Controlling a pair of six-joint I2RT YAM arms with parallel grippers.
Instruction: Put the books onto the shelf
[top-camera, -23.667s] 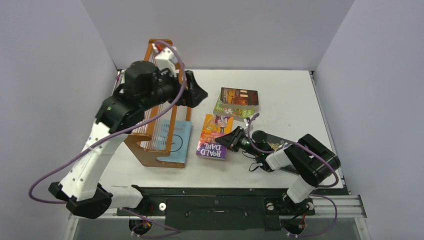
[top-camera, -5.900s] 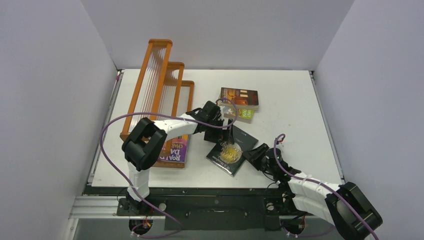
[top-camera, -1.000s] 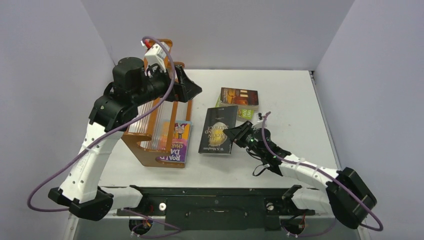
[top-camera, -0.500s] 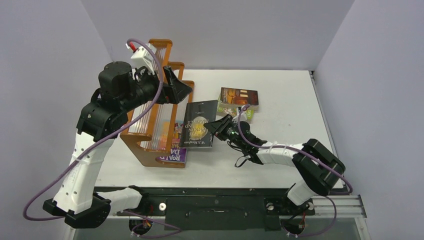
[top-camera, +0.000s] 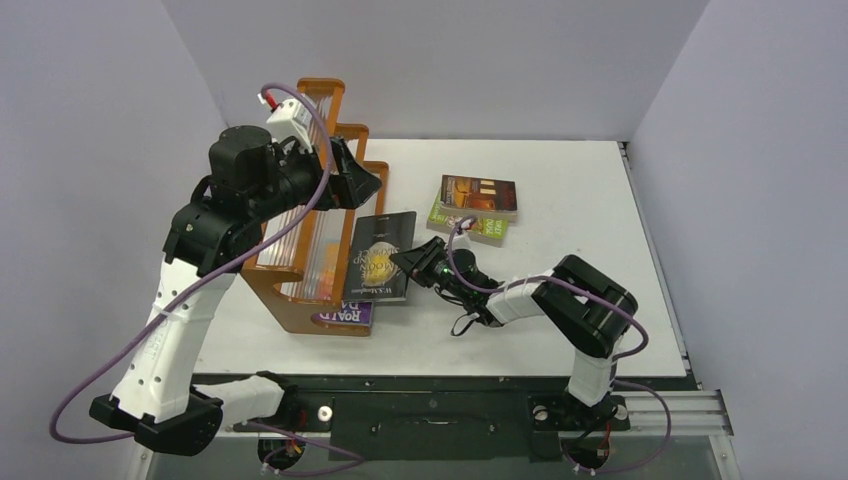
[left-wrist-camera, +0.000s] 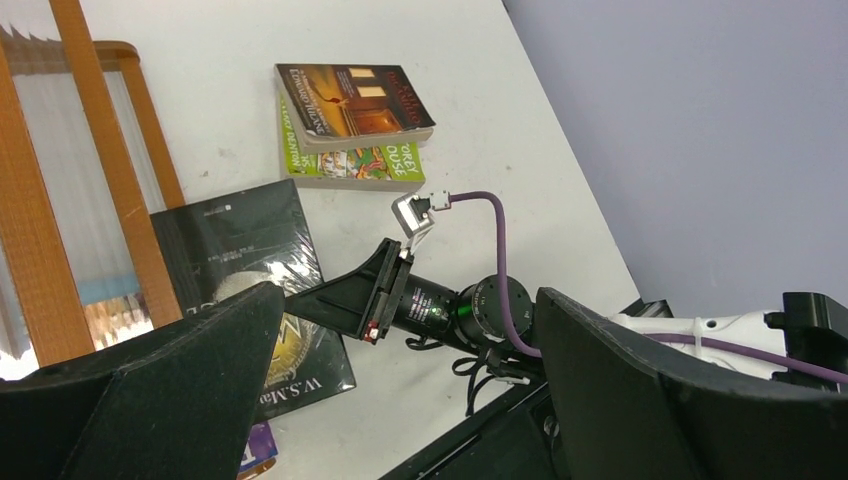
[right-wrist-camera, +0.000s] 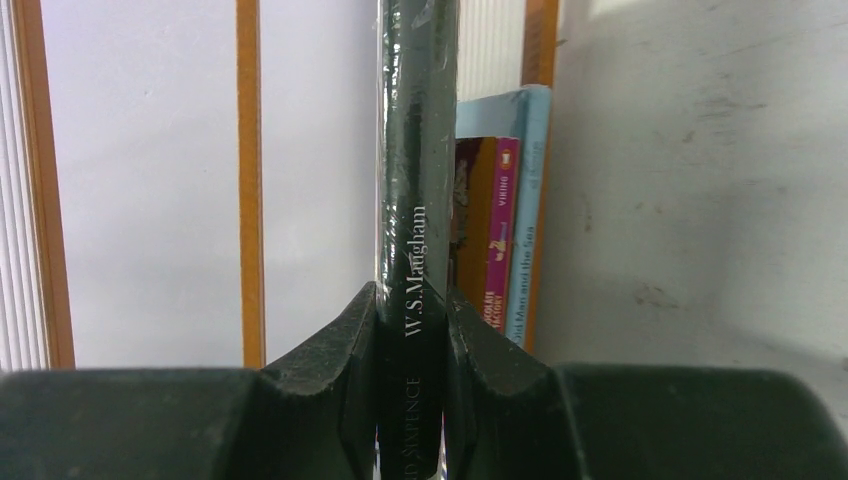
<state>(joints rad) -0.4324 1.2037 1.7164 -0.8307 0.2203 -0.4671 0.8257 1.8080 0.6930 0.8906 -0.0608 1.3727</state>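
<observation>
My right gripper (top-camera: 403, 260) (right-wrist-camera: 412, 300) is shut on the spine of the black book (top-camera: 377, 258) (right-wrist-camera: 416, 150) with the gold emblem. It holds the book right next to the front tier of the orange shelf (top-camera: 290, 310) (right-wrist-camera: 250, 180). In that tier the Roald Dahl book (top-camera: 347, 314) (right-wrist-camera: 500, 260) lies flat on a light blue book (right-wrist-camera: 532, 220). My left gripper (top-camera: 366, 183) (left-wrist-camera: 410, 390) hangs open and empty above the shelf. A brown-orange book (top-camera: 478, 194) (left-wrist-camera: 355, 100) lies on a green one (top-camera: 487, 229) (left-wrist-camera: 362, 163) at the back of the table.
The table (top-camera: 560, 200) ends at grey walls on three sides. A purple cable (top-camera: 290, 110) loops over my left arm, and another one (left-wrist-camera: 497, 250) trails from my right wrist. The arm bases stand on a black rail (top-camera: 430, 410) at the near edge.
My right gripper has carried the black book leftwards, from mid-table up to the shelf's front tier. The left arm has stayed above the shelf and shifted only slightly.
</observation>
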